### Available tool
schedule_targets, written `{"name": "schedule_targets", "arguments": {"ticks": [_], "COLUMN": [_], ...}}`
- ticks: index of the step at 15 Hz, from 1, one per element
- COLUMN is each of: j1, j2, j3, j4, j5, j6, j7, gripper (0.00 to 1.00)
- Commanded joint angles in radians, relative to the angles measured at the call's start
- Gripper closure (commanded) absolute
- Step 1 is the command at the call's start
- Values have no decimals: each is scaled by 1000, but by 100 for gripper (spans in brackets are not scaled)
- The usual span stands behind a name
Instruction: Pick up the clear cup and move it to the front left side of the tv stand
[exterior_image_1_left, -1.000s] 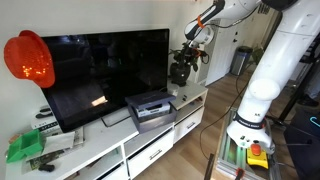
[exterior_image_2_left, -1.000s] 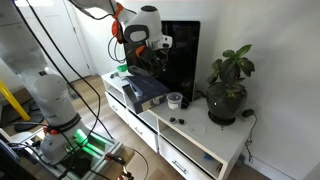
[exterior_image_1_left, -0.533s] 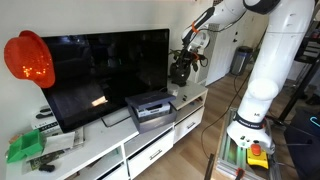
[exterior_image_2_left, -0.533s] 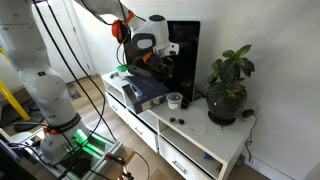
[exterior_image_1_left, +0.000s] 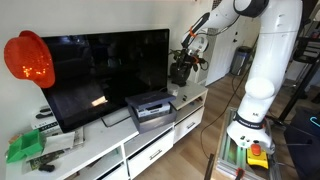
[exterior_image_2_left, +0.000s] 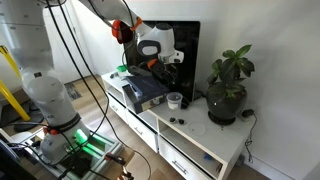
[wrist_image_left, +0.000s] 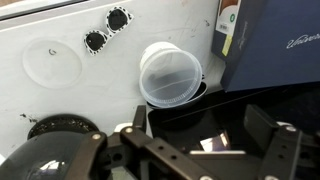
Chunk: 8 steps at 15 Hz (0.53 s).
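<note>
The clear cup (exterior_image_2_left: 175, 100) stands upright on the white tv stand (exterior_image_2_left: 192, 150), between the dark blue box and the plant pot. In the wrist view I look down into the cup (wrist_image_left: 170, 73) on the stand's white top (wrist_image_left: 60, 95). My gripper (wrist_image_left: 205, 142) is open and empty, its two fingers spread wide well above the cup. In both exterior views the gripper (exterior_image_2_left: 164, 67) (exterior_image_1_left: 190, 56) hangs above the stand (exterior_image_1_left: 110, 152), in front of the television in one and in front of the plant in the other. The cup shows only small in the exterior view taken from the far end of the stand.
A big black television (exterior_image_2_left: 183, 55) stands behind the cup. The dark blue box lies on one side of it, a dark plant pot (exterior_image_2_left: 225, 105) with a leafy plant on the other. A pair of round black sunglasses lies on the stand's top.
My arm has moved along the stand toward the cup and the plant, and slightly lower. The cup has not moved. The gripper stays open.
</note>
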Motion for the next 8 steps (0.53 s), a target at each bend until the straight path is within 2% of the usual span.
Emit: {"name": "schedule_targets", "arguments": {"ticks": [1,8], "j1": [-86,-195], "j2": [107,244], "j3": [66,171], "j4": [94,216], "j5": [66,83], "j6": [-29,-33], "j7": [-42,-66], "gripper": [0,0]}}
